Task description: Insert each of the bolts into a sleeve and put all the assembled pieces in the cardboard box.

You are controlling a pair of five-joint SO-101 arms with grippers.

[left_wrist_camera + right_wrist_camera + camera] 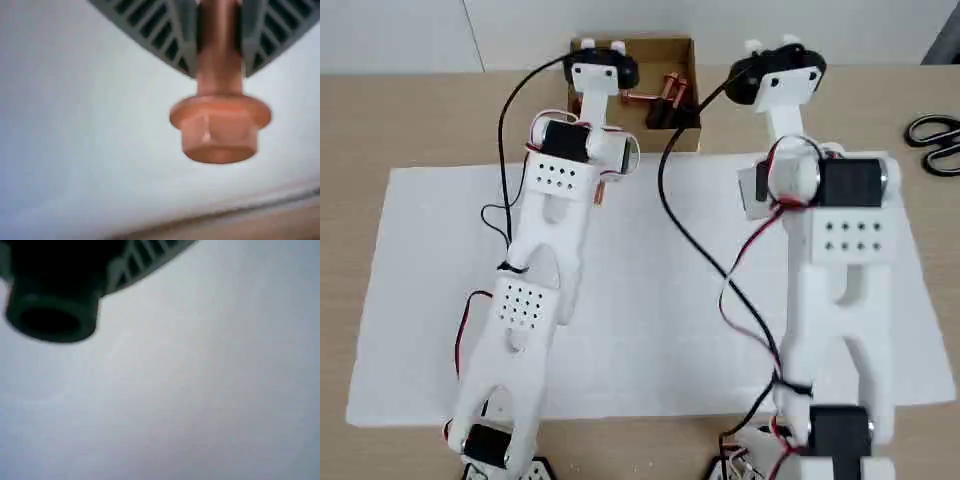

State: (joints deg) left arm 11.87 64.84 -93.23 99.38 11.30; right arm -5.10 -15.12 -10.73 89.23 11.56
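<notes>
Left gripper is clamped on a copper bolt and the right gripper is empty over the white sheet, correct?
Not quite. The left gripper does grip the copper bolt, but the right gripper is not empty: the right wrist view shows it holding a black sleeve over the white sheet.

The bolt (220, 125) clamped in the left gripper (219, 62) loses its shank past the picture's edge, up between the fingers. The sleeve (52, 315) gripped by the right gripper (65, 275) is a dark blur, its back end cut off. From above, the left arm (555, 200) covers part of the box (682, 60) just beyond it, and the pieces (665, 95) inside are too small to count.
</notes>
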